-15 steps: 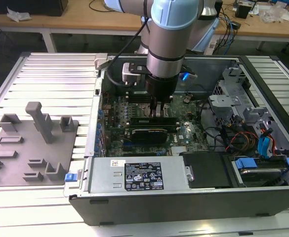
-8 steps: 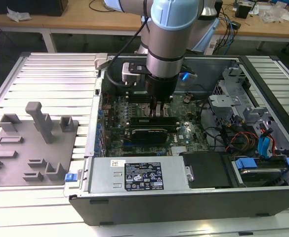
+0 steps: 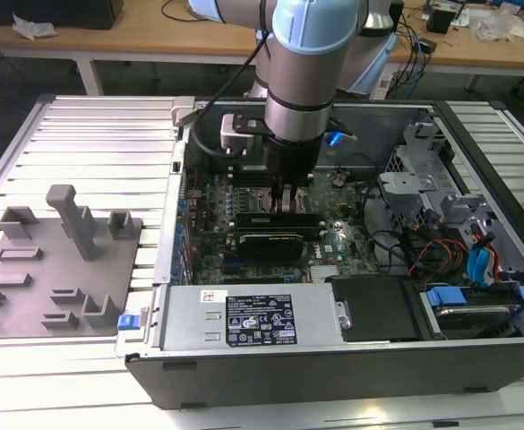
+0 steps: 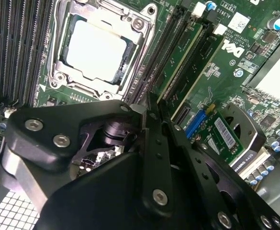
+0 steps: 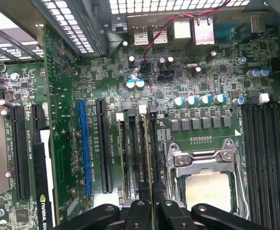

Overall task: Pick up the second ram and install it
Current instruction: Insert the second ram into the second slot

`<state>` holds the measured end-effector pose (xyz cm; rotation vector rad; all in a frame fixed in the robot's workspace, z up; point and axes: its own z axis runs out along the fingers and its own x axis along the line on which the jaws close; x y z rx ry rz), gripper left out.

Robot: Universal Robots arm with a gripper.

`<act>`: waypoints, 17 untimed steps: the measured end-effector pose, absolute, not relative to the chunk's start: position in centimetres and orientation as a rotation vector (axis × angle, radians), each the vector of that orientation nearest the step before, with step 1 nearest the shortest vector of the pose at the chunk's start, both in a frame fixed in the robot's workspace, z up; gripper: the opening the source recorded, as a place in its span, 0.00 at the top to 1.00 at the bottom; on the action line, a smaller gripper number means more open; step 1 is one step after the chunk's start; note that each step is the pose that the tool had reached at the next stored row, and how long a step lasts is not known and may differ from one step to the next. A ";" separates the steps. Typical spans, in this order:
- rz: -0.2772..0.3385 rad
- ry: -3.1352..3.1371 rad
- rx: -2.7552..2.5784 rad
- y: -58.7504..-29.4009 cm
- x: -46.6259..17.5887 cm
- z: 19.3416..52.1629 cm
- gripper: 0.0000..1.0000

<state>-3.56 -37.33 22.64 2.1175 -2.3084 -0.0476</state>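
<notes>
**Second RAM at memory slots, pincer engaged**

- Pincer: lowered inside the open computer case, fingers pressed together on the top edge of the second ram.
- Second ram: upright, edge-on, standing in a slot just beside the CPU socket, at its 9 o'clock in the first wrist view; another stick stands near.
- Grey holder tray: on the table, at the case's 9 o'clock in the exterior view.

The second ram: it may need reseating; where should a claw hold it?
Probably pinch the second ram across its flat faces at the upper long edge, from straight above: it stands on edge in its slot, so only that edge is free.
</notes>
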 end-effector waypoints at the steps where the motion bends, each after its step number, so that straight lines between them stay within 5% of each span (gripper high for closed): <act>1: -0.048 -2.308 2.118 -37.3 -3.6 22.6 0.86; 17: -0.048 -2.307 2.119 -37.5 -3.4 22.8 0.86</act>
